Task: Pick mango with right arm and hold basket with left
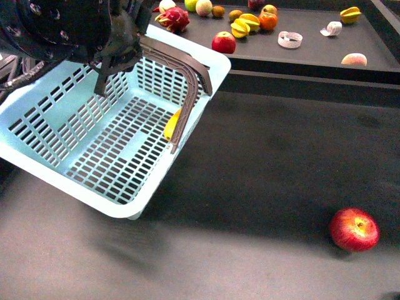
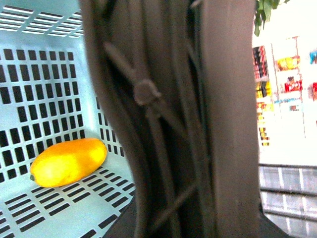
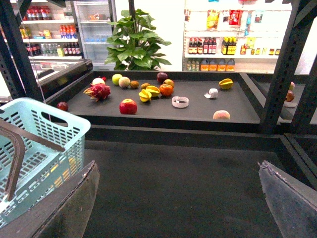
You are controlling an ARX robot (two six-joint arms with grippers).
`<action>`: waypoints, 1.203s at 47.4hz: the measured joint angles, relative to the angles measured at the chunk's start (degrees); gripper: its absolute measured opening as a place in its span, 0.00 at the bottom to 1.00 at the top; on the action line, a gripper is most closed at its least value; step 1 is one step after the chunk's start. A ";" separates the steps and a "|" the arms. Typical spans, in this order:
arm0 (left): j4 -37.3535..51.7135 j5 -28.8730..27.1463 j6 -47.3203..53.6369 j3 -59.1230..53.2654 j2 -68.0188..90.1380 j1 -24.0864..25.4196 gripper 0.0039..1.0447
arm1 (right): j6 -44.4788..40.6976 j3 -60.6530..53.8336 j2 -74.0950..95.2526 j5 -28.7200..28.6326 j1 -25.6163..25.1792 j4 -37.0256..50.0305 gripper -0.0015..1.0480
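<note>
The light turquoise basket [image 1: 37,125] hangs tilted over the dark table at the left. My left gripper [image 1: 128,50] is shut on its grey-brown handles [image 1: 187,65]. In the left wrist view those handles [image 2: 163,124] fill the middle, and the slotted basket [image 2: 44,74] lies behind them. The yellow-orange mango [image 2: 68,161] lies inside on the basket floor; from the front only its end shows behind a handle [image 1: 171,125]. My right gripper [image 3: 178,166] is open and empty above bare table, to the right of the basket [image 3: 49,129]. It does not show in the front view.
A red apple [image 1: 354,229] lies on the dark table at the front right. The raised shelf [image 1: 312,53] behind carries several fruits: a red apple [image 1: 224,42], a dragon fruit [image 1: 175,19], a star fruit [image 1: 245,25] and a tape roll [image 1: 290,39]. Black frame posts [image 3: 280,74] flank the shelf.
</note>
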 joint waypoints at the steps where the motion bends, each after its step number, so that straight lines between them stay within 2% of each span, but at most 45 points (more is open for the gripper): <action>1: 0.07 -0.22 -1.05 0.39 0.74 0.26 0.16 | 0.00 0.00 0.00 0.00 0.00 -0.02 0.92; 13: -1.05 -0.55 -10.38 2.25 5.16 4.20 0.18 | 0.00 0.00 0.00 0.00 0.00 -0.02 0.92; 16: -1.99 -2.19 -10.12 2.21 5.14 4.44 0.31 | 0.00 0.00 0.00 0.00 0.00 -0.02 0.92; 22: -3.30 -4.11 -8.09 -0.74 3.15 4.44 0.51 | 0.00 0.00 0.00 0.00 0.00 -0.02 0.92; 28: -1.77 -4.63 -2.93 -9.66 -6.19 3.87 0.76 | 0.00 0.00 0.00 0.00 0.00 -0.02 0.92; 34: 0.63 -4.44 2.23 -18.05 -16.11 3.10 0.96 | 0.00 0.00 0.00 0.00 0.00 -0.02 0.92; 48: 3.45 -5.79 13.51 -36.50 -33.64 2.67 0.94 | 0.00 0.00 0.00 0.00 0.00 -0.02 0.92; 52: 3.45 -5.90 16.44 -37.66 -36.02 2.89 0.94 | 0.00 0.00 -0.02 -0.02 0.00 0.00 0.92; 53: 4.44 -4.94 17.88 -37.94 -35.85 3.06 0.94 | 0.00 0.00 -0.02 -0.02 0.00 0.00 0.92; 54: 10.69 -0.96 23.45 -39.69 -34.80 3.80 0.89 | 0.00 0.00 0.00 -0.02 0.00 -0.02 0.92; 57: 24.15 6.45 34.86 -44.44 -33.38 5.03 0.78 | 0.00 0.00 0.00 0.00 0.00 -0.02 0.92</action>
